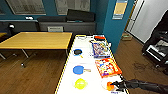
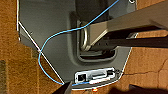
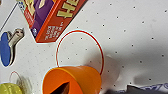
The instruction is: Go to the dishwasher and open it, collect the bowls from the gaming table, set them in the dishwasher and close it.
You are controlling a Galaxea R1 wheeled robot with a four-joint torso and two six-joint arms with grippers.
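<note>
White gaming table (image 1: pixel 86 62) carries black (image 1: pixel 77 52) and blue (image 1: pixel 78 69) paddles and a yellow-green (image 1: pixel 80 83) bowl down its left side. Right gripper (image 1: pixel 115 86) sits near right at an orange cup (image 3: pixel 72 80); jaw state undeterminable. Advise squaring over a bowl rim before closing

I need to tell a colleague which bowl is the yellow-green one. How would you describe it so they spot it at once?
Find the long white table with the yellow edge bearing game boxes. Along its left side, three round items lie in a row; the yellow-green bowl is nearest the camera, just below the blue paddle. Its bright lime colour sets it apart.
</note>
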